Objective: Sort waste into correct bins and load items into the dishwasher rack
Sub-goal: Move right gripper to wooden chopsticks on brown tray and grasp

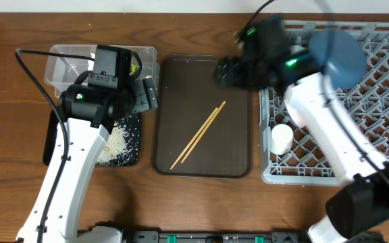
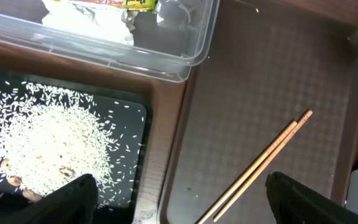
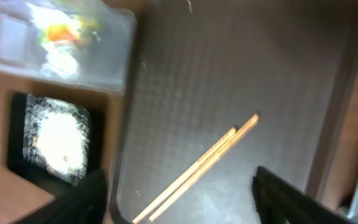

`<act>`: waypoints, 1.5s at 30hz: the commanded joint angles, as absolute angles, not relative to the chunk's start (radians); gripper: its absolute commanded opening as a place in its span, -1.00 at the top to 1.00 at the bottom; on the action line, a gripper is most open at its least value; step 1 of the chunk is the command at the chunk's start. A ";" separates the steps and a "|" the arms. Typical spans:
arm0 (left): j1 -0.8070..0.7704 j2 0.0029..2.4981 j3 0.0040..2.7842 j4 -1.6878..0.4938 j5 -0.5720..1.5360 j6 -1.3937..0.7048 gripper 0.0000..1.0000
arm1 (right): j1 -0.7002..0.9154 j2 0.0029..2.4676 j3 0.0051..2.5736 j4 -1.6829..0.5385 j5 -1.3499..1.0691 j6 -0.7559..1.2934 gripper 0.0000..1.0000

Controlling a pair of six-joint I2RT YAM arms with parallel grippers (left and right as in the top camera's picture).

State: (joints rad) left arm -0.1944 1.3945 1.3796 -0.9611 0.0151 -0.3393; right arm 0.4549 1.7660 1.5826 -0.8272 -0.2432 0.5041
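Observation:
The wooden chopsticks (image 1: 198, 134) lie diagonally on the dark brown tray (image 1: 235, 158); they also show in the left wrist view (image 2: 263, 163) and the right wrist view (image 3: 204, 163). My left gripper (image 1: 147, 93) is open and empty, over the gap between the black tub and the tray (image 2: 185, 205). My right gripper (image 1: 225, 71) is open and empty above the tray's far right corner (image 3: 179, 199); its view is blurred. The dark blue bowl (image 1: 340, 57) and small white cup (image 1: 281, 138) sit in the grey rack (image 1: 377, 94). The bowls are partly in view.
The clear tub (image 1: 59, 57) holds the snack wrapper (image 2: 104, 3) and white tissue (image 2: 86, 25). The black tub (image 2: 132, 106) holds rice scraps (image 2: 48, 143). My left arm covers much of both tubs in the overhead view.

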 commanded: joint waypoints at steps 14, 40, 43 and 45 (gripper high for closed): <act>-0.191 1.398 1.385 -0.961 -0.001 -0.326 -0.78 | 0.609 1.919 1.414 -0.679 -0.092 0.750 -0.01; -0.191 1.398 1.385 -0.961 -0.001 -0.326 -0.78 | 0.649 2.263 1.741 -1.024 -0.003 0.709 0.34; -0.191 1.398 1.385 -0.961 -0.001 -0.326 -0.78 | 0.649 2.282 1.740 -1.042 -0.004 0.709 0.35; -0.191 1.398 1.385 -0.961 -0.001 -0.326 -0.78 | 0.649 2.295 1.740 -1.049 -0.004 0.709 0.35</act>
